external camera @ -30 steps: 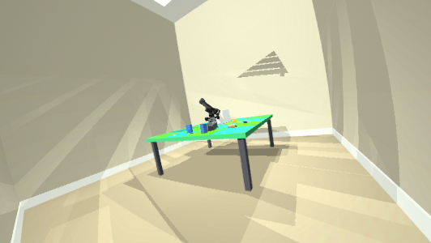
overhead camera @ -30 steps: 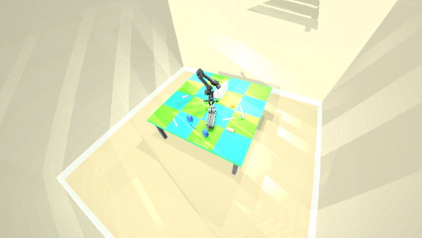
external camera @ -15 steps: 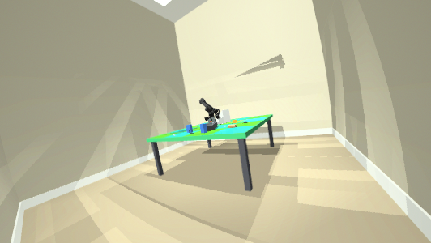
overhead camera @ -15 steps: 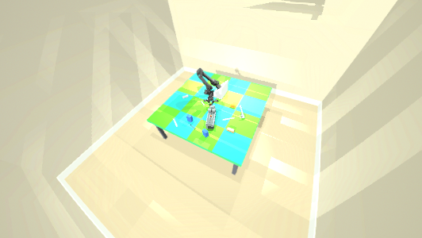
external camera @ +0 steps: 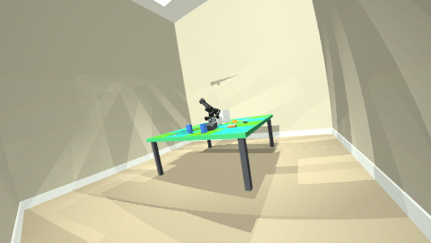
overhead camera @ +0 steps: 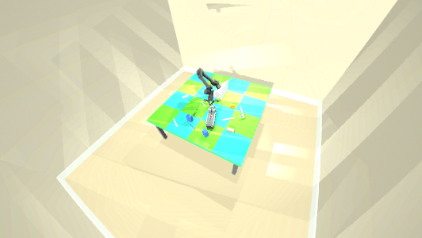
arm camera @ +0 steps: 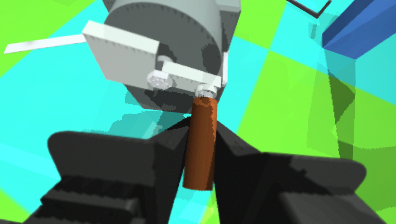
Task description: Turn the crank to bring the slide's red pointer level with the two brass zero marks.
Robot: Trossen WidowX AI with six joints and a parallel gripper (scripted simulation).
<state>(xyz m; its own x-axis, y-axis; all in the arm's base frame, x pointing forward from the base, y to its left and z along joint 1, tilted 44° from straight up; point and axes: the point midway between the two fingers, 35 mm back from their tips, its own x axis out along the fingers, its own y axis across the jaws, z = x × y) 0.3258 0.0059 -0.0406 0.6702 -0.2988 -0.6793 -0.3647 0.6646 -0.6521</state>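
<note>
The grey machine (overhead camera: pixel 211 120) (external camera: pixel 211 125) (arm camera: pixel 165 25) stands on the table. In the wrist view its pale crank arm (arm camera: pixel 190 74) runs from a hub bolt to the brown crank handle (arm camera: pixel 201 145), which points toward the camera. My gripper (arm camera: pixel 201 123) is shut on the handle, with a black finger on each side of it. In the top and exterior views the black arm reaches down to the machine's near-wall end. The slide's red pointer and the brass zero marks cannot be made out in any view.
Two blue blocks (overhead camera: pixel 189 118) (overhead camera: pixel 205 133) stand beside the machine; one shows in the wrist view (arm camera: pixel 357 30). A white panel (overhead camera: pixel 220 90) (external camera: pixel 225 116) stands behind the arm. Orange pieces (overhead camera: pixel 230 129) (overhead camera: pixel 232 106) and thin white pieces (overhead camera: pixel 175 122) (overhead camera: pixel 228 118) lie about the table.
</note>
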